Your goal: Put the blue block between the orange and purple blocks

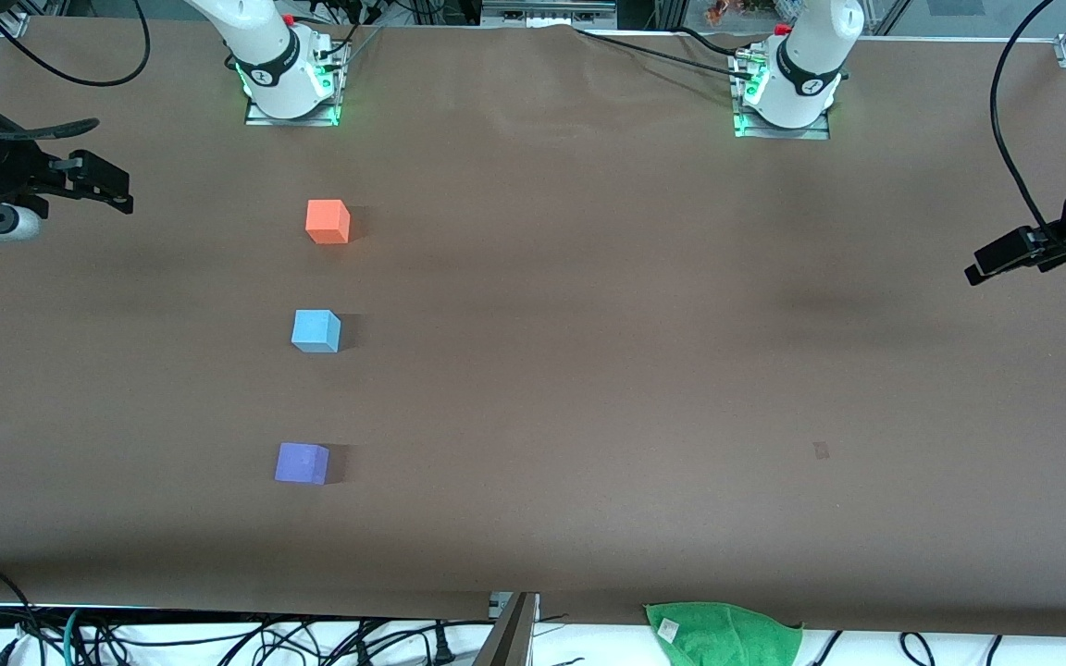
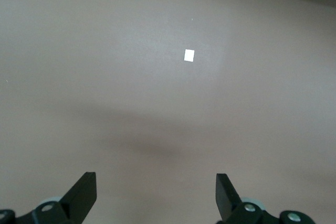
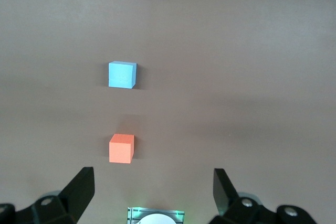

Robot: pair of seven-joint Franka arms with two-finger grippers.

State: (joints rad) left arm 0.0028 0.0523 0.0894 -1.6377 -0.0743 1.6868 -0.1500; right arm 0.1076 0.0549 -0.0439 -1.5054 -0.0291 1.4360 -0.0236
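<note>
Toward the right arm's end of the desk, blue block is sitting between orange block and purple block, well apart from both. Right gripper and left gripper are hanging over opposite desk edges, jaws released, grasping nothing.

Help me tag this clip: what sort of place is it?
Probably a robotics lab: a brown-covered table, two arm bases bolted along one edge, loose cables along the other, and only a green cloth and small cubes like the blue block as props.
</note>
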